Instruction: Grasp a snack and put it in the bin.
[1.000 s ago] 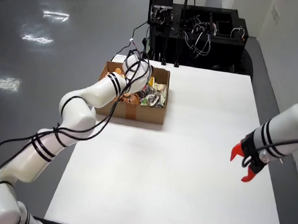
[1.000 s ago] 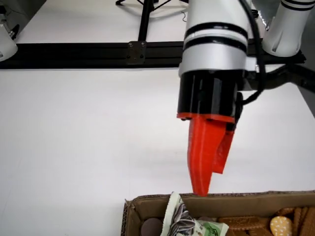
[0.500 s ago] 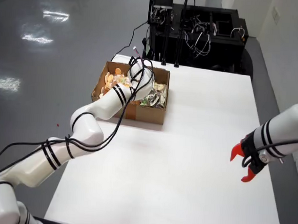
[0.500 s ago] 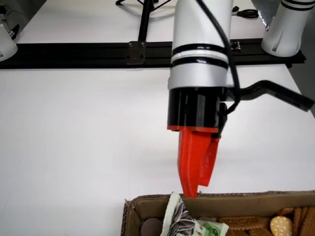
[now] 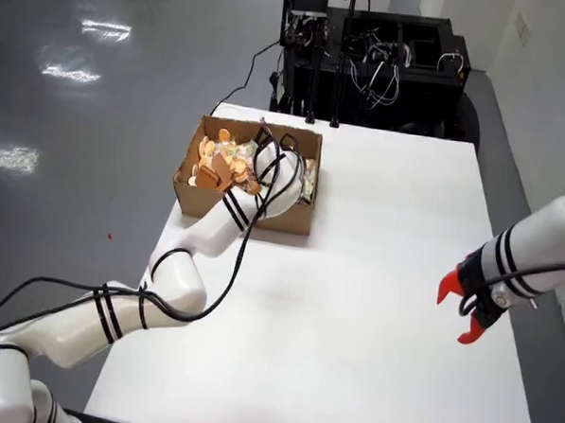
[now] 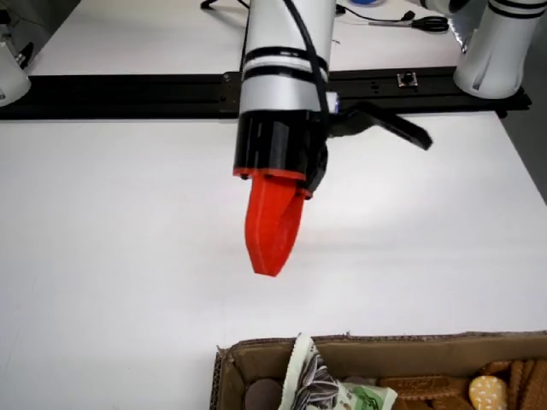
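The working arm (image 5: 116, 321) is glossy white with rounded segments, ringed by paired black bands and trailed by loose black cables. In the close view, its wrist ends in a black collar carrying an orange-red tapered claw (image 6: 273, 229)

The room is bright. Lamps overhead make shiny white spots on the grey floor (image 5: 82, 59), left of the white table (image 5: 373, 302). The table glows pale and almost flat, with only soft, faint shadows near the cardboard box (image 5: 247, 172). In the close view, the red gripper (image 6: 273, 231) looks sharp, and the table under it is washed out. Both pictures are a little grainy.
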